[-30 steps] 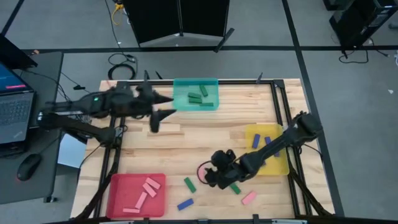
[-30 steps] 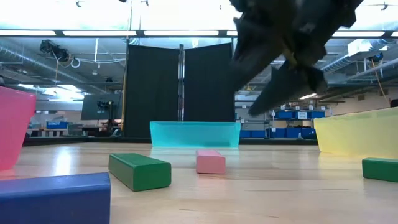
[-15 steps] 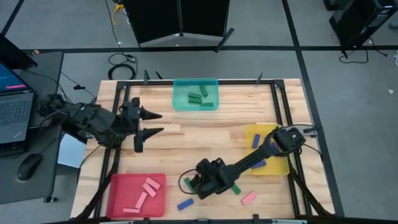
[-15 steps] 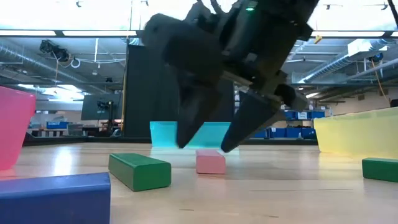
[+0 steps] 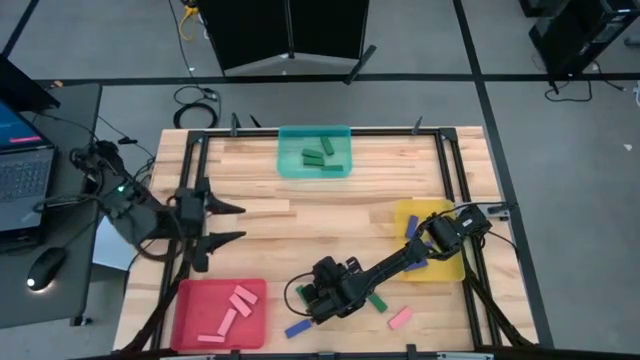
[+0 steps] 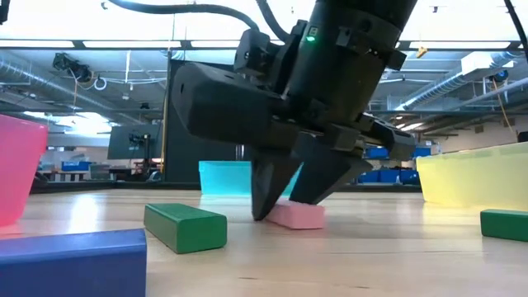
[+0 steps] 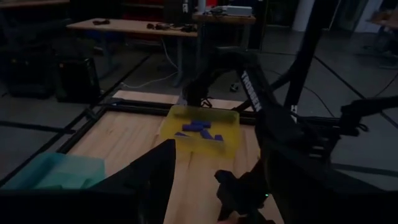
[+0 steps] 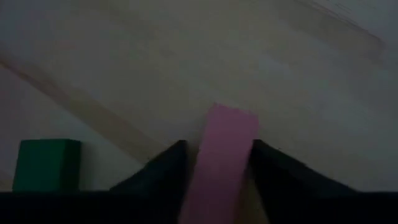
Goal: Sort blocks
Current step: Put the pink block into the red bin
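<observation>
One piece of readable text appears. In the left wrist view, white capital letters run lengthwise along a dark arm (image 7: 252, 93) in front of the yellow tray (image 7: 202, 134); they seem to read "TROSSEN", though the dim light makes the letters hard to confirm. No other words, labels, numbers or signs can be read in the high, low or right wrist views.
</observation>
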Tool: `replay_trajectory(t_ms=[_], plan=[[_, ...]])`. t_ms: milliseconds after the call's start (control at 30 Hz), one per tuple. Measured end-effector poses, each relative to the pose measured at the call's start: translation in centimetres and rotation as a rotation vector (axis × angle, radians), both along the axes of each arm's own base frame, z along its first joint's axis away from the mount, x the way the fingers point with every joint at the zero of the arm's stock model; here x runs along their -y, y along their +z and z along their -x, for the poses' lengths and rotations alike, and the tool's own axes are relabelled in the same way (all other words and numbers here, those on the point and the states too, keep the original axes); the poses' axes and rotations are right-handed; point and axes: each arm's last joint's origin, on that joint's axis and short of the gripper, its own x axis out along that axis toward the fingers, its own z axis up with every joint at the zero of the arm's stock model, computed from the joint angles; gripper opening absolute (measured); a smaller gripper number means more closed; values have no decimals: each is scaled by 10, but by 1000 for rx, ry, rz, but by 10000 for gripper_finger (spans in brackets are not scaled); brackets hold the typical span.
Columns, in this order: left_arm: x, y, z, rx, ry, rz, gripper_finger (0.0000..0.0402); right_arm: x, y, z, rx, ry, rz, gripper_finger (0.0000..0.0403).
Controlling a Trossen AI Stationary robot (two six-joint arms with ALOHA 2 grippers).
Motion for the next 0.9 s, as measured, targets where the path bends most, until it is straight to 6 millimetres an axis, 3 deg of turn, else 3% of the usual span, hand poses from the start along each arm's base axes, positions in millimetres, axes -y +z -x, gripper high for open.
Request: replay_trajectory(t_ms=[67, 100, 300, 633, 767, 900], plan=[[5, 0, 4, 7, -4, -6, 243, 0, 1, 0, 4, -9, -6, 120], [7, 0, 7, 12, -2, -10, 243, 0, 2, 0, 3, -8, -5, 113], [18, 1, 20, 43, 28, -37, 243, -2, 16, 1, 40, 66, 42, 116], [30, -2, 29, 70, 99, -39, 243, -18, 77, -56, 620, 469, 152, 116], [31, -5, 29, 64, 103, -26, 243, -14, 99, -69, 803, 545, 242, 116], [31, -5, 29, 65, 111, -25, 243, -5, 109, -76, 890, 555, 267, 116]])
